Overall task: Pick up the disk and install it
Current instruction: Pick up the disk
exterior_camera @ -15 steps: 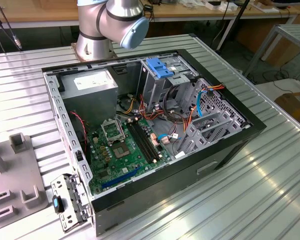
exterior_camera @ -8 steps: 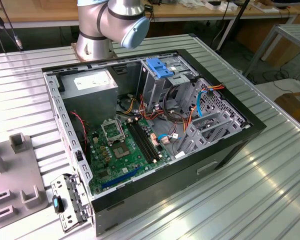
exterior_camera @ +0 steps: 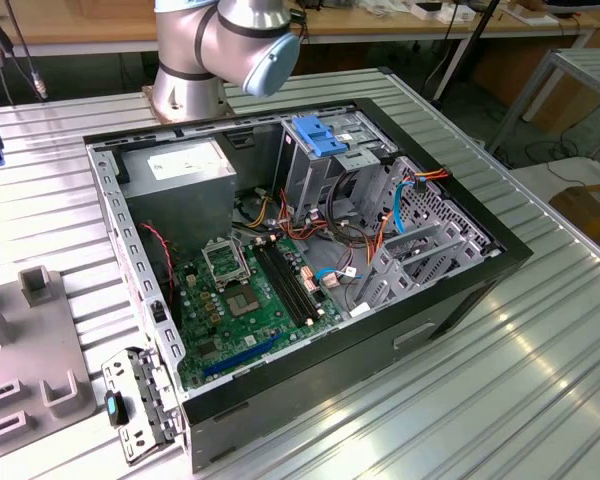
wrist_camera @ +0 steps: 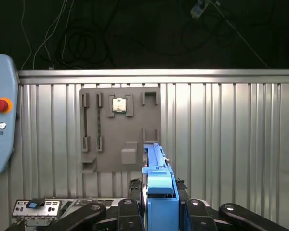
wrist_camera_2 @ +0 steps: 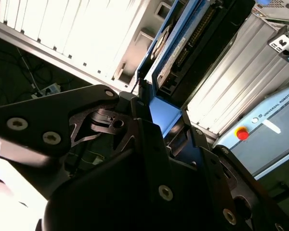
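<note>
Right up close, the hand (wrist_camera: 160,195) is clenching on the disk (wrist_camera: 155,161), its black fingers (wrist_camera: 135,190) pressing in on either side of the bright blue carrier, which is standing edge-on and poking out ahead of them. In the second wrist view the same grasp is showing from the side: the hand (wrist_camera_2: 164,113) is gripping the blue end while the disk's (wrist_camera_2: 195,41) dark slab is stretching away from it. Just past the disk's far tip the grey fixture plate (wrist_camera: 120,130) is lying flat on the ribbed metal worktop (wrist_camera: 221,144), and the tip is overlapping the plate's near edge in the first wrist view; whether it is touching the plate, I cannot tell. A small square chip (wrist_camera: 119,105) is sitting in a pocket towards the plate's far edge. Off to one side of the plate a teach pendant (wrist_camera: 0,130) is resting with its red button (wrist_camera: 1,104) facing up. Near the plate's corner a small metal bracket (wrist_camera: 38,207) is sticking out from the computer case's edge. Beyond the plate, past the worktop's edge, cables (wrist_camera: 86,33) are trailing over a dark floor. In the exterior view, the plate (exterior_camera: 20,350) is sitting at the exterior view's left, and the open computer case (exterior_camera: 310,390) is lying to the plate's right, its green motherboard (exterior_camera: 250,300) facing up and a lighter blue bracket (exterior_camera: 320,135) sitting at its far end.
</note>
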Controlling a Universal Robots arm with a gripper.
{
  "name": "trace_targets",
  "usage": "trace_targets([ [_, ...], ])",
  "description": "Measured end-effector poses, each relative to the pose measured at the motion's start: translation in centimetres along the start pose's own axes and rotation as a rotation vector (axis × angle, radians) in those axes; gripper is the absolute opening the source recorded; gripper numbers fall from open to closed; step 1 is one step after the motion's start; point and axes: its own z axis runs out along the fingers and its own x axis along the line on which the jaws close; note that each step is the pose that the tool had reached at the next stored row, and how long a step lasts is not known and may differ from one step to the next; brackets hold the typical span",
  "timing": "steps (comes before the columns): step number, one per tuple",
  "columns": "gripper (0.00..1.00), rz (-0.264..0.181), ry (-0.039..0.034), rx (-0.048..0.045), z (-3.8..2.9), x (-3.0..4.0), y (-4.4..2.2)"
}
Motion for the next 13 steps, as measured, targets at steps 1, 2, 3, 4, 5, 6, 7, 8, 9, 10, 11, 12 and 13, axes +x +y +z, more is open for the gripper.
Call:
trace_targets([
  [1, 0.37, 0.0, 0.0, 0.0001, 0.01, 0.0, -0.52],
  [2, 0.37, 0.0, 0.0, 0.0001, 0.02, -0.01, -0.97],
  [3, 0.37, 0.0, 0.0, 0.0, 0.03, -0.01, -1.29],
  [4, 0.37, 0.0, 0.0, 0.0, 0.04, -0.02, -1.77],
  [5, 0.37, 0.0, -0.0001, 0.0001, 0.06, -0.02, -2.65],
  [6, 0.37, 0.0, 0.0, -0.0001, 0.07, -0.03, -3.43],
  [7, 0.37, 0.0, -0.0001, 0.0001, 0.11, -0.04, -4.51],
  [8, 0.37, 0.0, 0.0, 0.0, 0.12, -0.05, -5.3],
  [9, 0.37, 0.0, 0.0, -0.0001, 0.14, -0.05, -5.86],
  [10, 0.37, 0.0, -0.0001, 0.0001, 0.16, -0.06, -6.49],
  [11, 0.37, 0.0, -0.0001, 0.0001, 0.17, -0.06, -6.82],
  [12, 0.37, 0.0, 0.0, 0.0, 0.17, -0.06, -7.05],
  [13, 0.37, 0.0, 0.0, -0.0001, 0.18, -0.07, -7.49],
])
